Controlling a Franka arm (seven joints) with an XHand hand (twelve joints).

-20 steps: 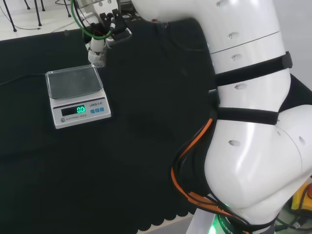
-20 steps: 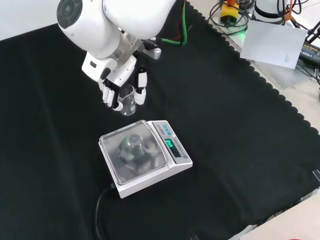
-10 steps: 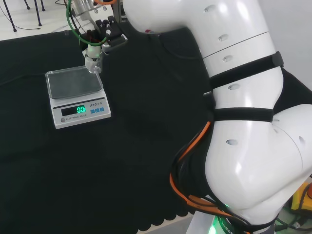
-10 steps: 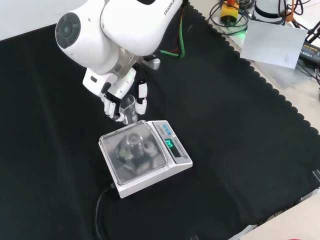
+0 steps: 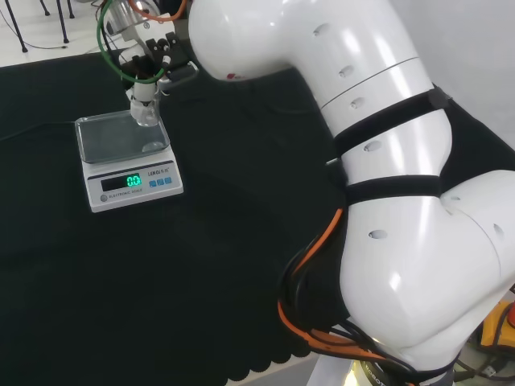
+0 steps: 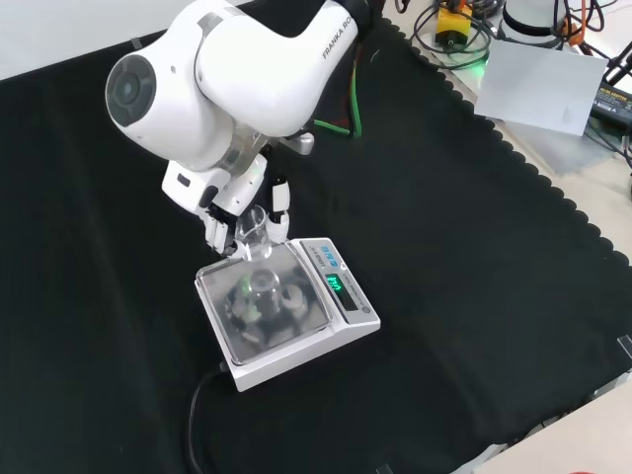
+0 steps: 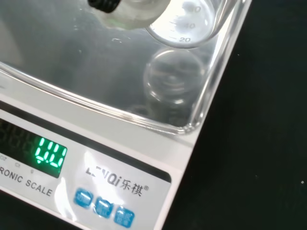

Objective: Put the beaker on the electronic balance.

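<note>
Clearly, you are dealing with a small clear beaker [image 6: 254, 226], and it looks empty, so judge it light, rigid and breakable: a knock against the pan's raised rim could chip it or tip it. Smooth walls like these are likely slippery, so take it around the side wall, about mid-height, with fingers on one side and the thumb opposite, as the hand [image 6: 237, 202] has it now.

Your hand is curled round the beaker, fingers [image 6: 279, 200] wrapping the wall; the grip shows in the front view, and in the head view the hand [image 5: 147, 66] sits just above the glass [image 5: 146, 115]. Through the wrist camera you see the graduated wall of the beaker [image 7: 189, 24] close by, with its reflection in the shiny pan below.

You have the beaker over the far corner of the balance [image 6: 351, 308], near the pan's edge and not its middle. Its base does not touch the pan [image 5: 109, 138] yet; the display [image 5: 133, 180] shows green digits. The balance sits on the black-clothed worktop [image 6: 474, 247].
</note>
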